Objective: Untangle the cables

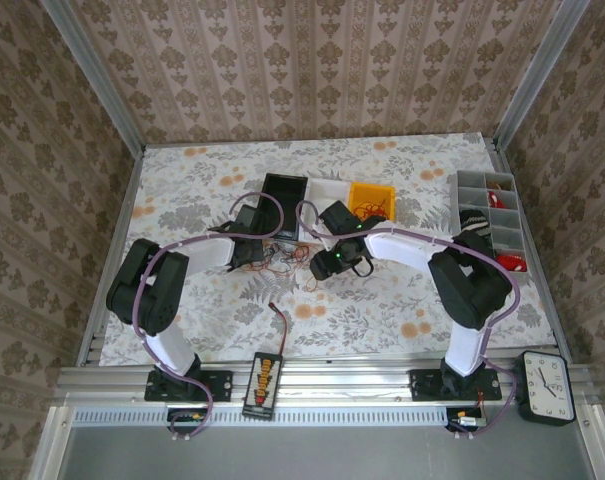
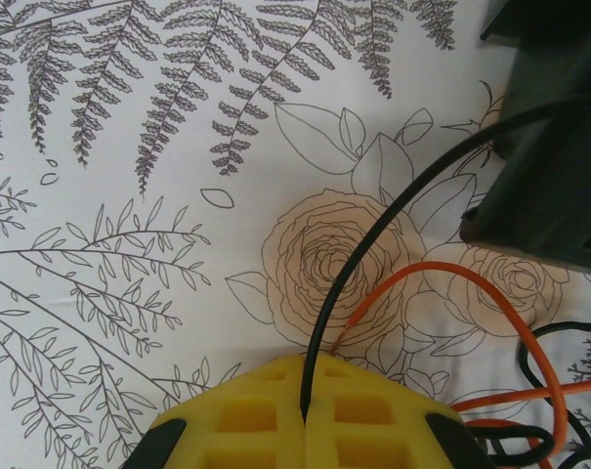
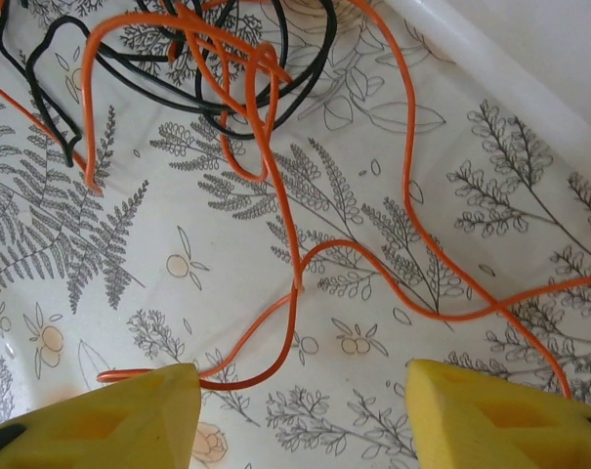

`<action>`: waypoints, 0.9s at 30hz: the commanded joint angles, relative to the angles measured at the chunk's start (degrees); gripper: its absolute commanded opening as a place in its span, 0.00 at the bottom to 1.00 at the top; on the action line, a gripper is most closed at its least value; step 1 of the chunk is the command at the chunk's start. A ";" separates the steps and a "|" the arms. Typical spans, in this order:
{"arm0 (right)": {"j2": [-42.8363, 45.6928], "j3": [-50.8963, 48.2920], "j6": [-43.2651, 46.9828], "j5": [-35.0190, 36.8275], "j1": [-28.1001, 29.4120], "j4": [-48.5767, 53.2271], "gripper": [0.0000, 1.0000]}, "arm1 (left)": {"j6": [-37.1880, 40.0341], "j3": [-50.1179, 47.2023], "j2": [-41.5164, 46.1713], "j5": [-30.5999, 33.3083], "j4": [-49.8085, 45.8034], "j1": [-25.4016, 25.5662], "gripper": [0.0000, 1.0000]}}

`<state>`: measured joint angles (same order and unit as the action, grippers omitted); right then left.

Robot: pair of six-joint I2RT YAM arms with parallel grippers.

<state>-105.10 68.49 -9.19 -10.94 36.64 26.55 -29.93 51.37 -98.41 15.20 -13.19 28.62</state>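
Big floral-print desk [image 1: 402, 300], with the left arm [image 1: 147, 290] and right arm [image 1: 462, 280] both reaching in toward the middle. Along the far edge there's a black bin [image 1: 285, 205] and an orange bin [image 1: 370, 188]. A grey parts tray [image 1: 460, 200] sits at the right edge, a clock [image 1: 544, 385] by the near right corner, and a little board with yellow sockets [image 1: 263, 385] at the near edge.

The cables [image 1: 282, 255] are a loose heap mid-desk, right between the two arms and a bit toward the far side. Thin red-orange wires and a few black ones are looped through each other.

The left hand [image 2: 305, 391] has its yellow pads pressed together on a black cable [image 2: 365, 230], which arcs up and away from the seam. An orange wire [image 2: 471, 274] curls just beside it. The right hand [image 3: 300, 410] hovers with its fingers spread wide and nothing between them. The knot [image 3: 227, 59] is just ahead of it, and a single orange strand runs along the cloth close by its left finger.

My read is that this stuff is super light and floppy with a bit of springy memory, so pulling one wire will probably drag the whole clump. It's thin and likely slick too, so a pinch needs to be dead centre on the pads. I'd grab a lone strand well outside the knot, ideally near a free end, and ease it out slowly while the other hand anchors
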 commanded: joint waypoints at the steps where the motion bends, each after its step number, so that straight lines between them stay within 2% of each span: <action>1: -1.85 3.45 1.19 -0.18 0.47 0.79 0.60 | 1.19 -1.10 -1.85 -6.85 0.37 1.70 0.00; 12: -9.11 7.54 2.68 4.35 2.02 2.02 0.58 | 1.37 -1.21 -1.48 -6.76 0.12 1.81 0.00; 17: -9.53 6.65 2.63 5.23 2.16 0.88 0.41 | 1.54 -0.93 -1.67 -6.83 -0.10 1.79 0.00; 21: -8.92 5.70 2.28 4.96 2.13 -0.35 0.17 | 1.63 -0.75 -1.85 -6.94 -0.10 1.83 0.00; 22: -8.45 5.46 2.09 5.24 2.13 -0.55 0.14 | 1.63 -0.67 -1.87 -6.94 -0.15 1.79 0.00; 27: -2.25 1.20 0.85 8.26 1.68 -3.61 0.09 | 1.47 -0.91 -1.70 -6.78 -0.03 1.79 0.00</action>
<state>-111.66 72.12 -7.64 -5.72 38.50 23.70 -29.71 51.37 -98.41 14.81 -13.06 28.64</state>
